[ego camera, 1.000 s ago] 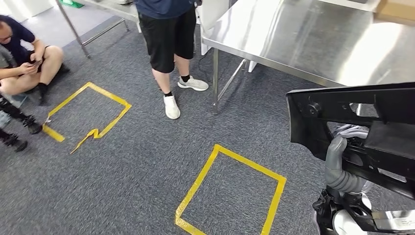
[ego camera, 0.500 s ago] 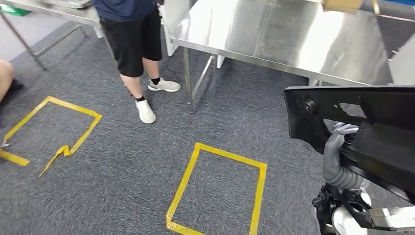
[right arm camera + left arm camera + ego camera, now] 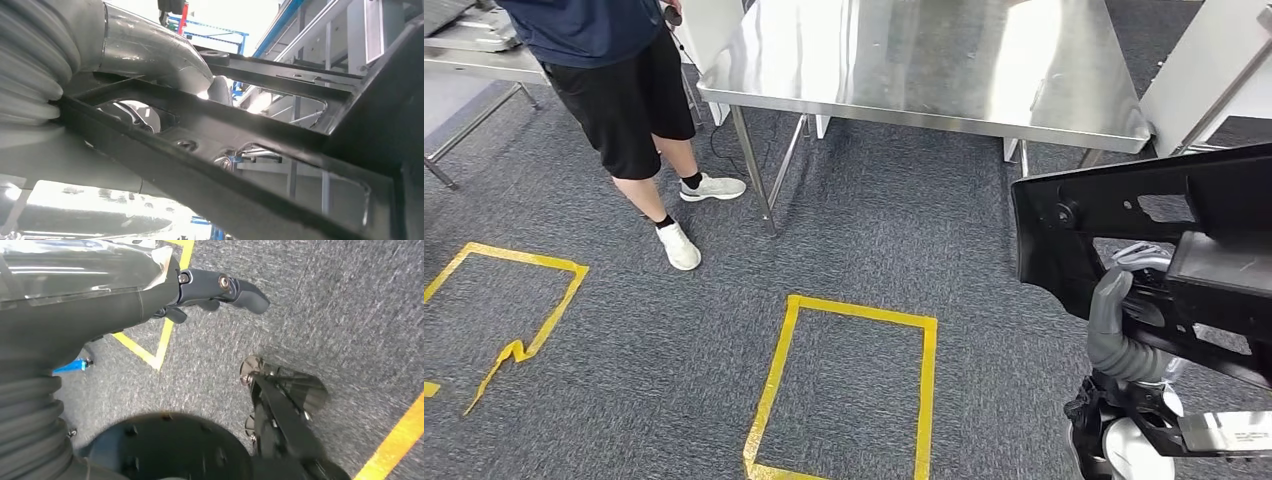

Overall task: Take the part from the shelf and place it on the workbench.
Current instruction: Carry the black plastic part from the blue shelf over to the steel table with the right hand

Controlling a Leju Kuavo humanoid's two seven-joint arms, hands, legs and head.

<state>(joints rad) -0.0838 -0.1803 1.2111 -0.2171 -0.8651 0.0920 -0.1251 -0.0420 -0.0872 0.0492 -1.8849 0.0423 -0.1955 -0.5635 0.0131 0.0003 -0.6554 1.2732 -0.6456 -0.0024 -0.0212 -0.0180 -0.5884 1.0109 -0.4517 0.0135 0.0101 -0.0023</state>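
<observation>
The right hand (image 3: 1124, 320) is gripping the black part (image 3: 1144, 240), holding it above the carpet, near the steel workbench (image 3: 924, 60). The left hand (image 3: 210, 290) is hanging with nothing in it, fingers loosely extended. No readable writing is showing.

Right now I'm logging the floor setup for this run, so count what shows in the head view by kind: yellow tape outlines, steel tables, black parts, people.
Yellow tape outlines: 2
Steel tables: 2
Black parts: 1, held in the right hand
People: 1
Total: 6
</observation>
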